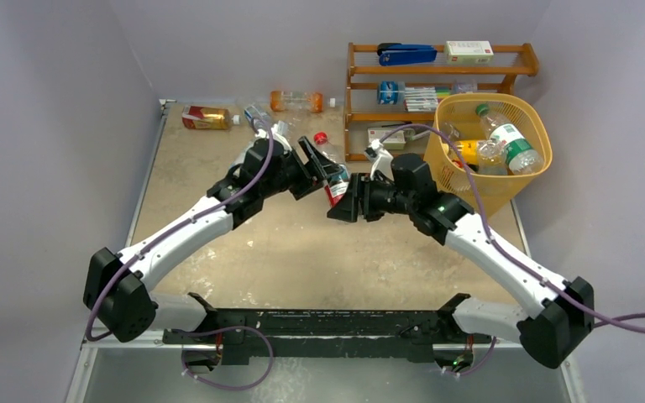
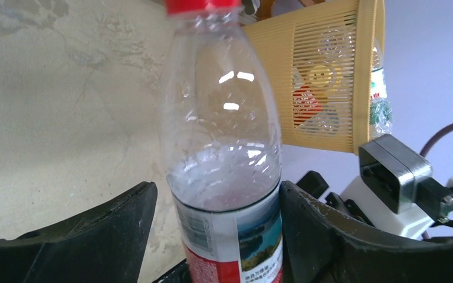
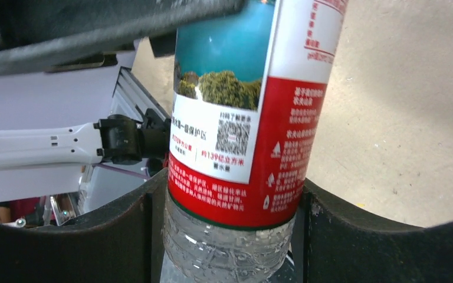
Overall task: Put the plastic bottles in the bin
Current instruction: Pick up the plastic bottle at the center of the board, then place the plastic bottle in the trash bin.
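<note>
A clear plastic bottle [image 1: 334, 178] with a red cap and a red label hangs above the table centre between both grippers. My right gripper [image 1: 346, 201] is shut on its base end, both fingers pressed against it in the right wrist view [image 3: 230, 236]. My left gripper [image 1: 317, 166] is open around the bottle [image 2: 224, 118]: its right finger [image 2: 307, 224] touches the label, and a gap shows beside its left finger. The yellow-orange latticed bin [image 1: 452, 172] stands at the right and holds several bottles [image 1: 512, 144]. It also shows in the left wrist view [image 2: 324, 76].
An amber bottle [image 1: 206, 117], a clear bottle [image 1: 258, 115] and an orange bottle [image 1: 296, 101] lie at the table's far edge. A brown wooden shelf rack [image 1: 361, 84] with a blue stapler [image 1: 407, 55] and boxes stands behind the bin.
</note>
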### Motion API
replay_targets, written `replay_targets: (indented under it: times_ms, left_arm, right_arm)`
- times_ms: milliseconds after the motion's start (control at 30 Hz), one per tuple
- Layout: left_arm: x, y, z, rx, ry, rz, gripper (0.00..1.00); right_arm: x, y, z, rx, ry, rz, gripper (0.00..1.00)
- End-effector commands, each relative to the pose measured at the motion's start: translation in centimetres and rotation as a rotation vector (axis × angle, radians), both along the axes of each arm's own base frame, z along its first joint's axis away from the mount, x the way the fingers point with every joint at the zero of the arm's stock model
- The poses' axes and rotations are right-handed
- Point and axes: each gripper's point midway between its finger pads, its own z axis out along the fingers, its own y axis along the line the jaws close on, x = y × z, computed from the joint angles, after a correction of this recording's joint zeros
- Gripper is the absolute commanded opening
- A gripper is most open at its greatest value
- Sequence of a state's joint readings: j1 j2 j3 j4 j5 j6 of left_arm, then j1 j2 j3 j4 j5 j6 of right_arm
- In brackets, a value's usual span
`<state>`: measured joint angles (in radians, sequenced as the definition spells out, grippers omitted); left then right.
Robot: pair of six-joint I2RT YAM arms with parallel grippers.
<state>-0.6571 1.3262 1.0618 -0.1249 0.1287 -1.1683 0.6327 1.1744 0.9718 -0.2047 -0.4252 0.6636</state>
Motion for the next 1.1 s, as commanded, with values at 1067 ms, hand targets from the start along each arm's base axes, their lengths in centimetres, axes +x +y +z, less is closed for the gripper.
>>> replay_targets:
  times_ms: [1067]
  left_arm:
    - [1.6, 7.1, 4.9, 0.067, -0.128, 0.095, 0.82]
  right_arm:
    - [7.2, -25.4, 17.1, -0.485, -0.284, -0.775, 0.35]
